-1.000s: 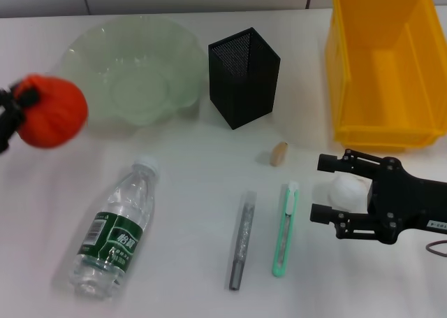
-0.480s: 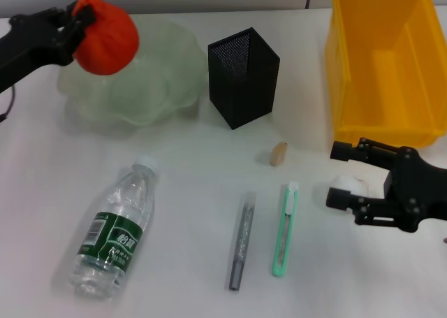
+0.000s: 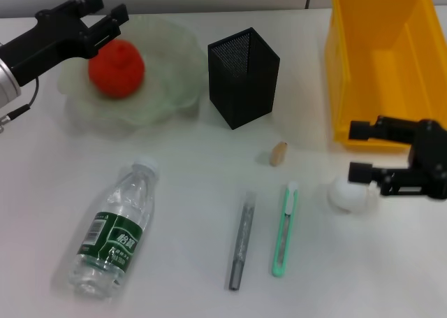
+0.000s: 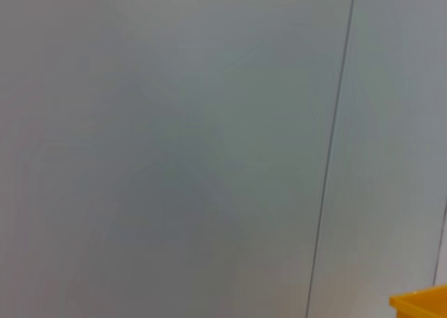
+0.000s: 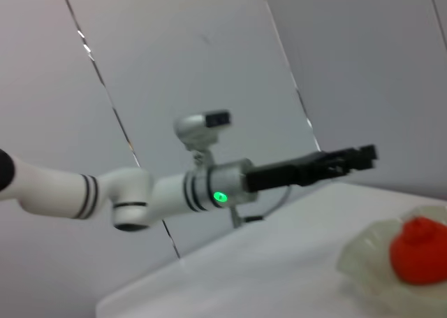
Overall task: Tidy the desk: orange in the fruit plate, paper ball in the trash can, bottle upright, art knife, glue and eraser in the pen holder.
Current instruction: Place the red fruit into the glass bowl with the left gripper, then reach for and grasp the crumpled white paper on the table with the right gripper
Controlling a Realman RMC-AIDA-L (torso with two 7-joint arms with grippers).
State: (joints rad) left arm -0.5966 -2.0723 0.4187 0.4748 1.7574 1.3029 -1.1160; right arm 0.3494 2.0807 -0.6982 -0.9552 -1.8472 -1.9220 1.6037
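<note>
One orange [image 3: 116, 68] sits in the fruit plate [image 3: 171, 80]; left hand [image 3: 105, 16] open above.

Orange [image 3: 116, 68]: in the translucent green glass fruit plate [image 3: 167, 87], tabletop's far left.
Black mesh pen holder [image 3: 244, 77]: right of plate.
Yellow plastic bin [image 3: 384, 66]: far right.
Clear plastic water bottle [image 3: 116, 228]: lying near left.

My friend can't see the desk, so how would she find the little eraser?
Start at the black mesh pen holder in the middle of the white desk. Just in front of it, a bit toward the yellow bin, lies the eraser. It is a small tan stub, far shorter than the grey glue stick and green knife below it.
</note>
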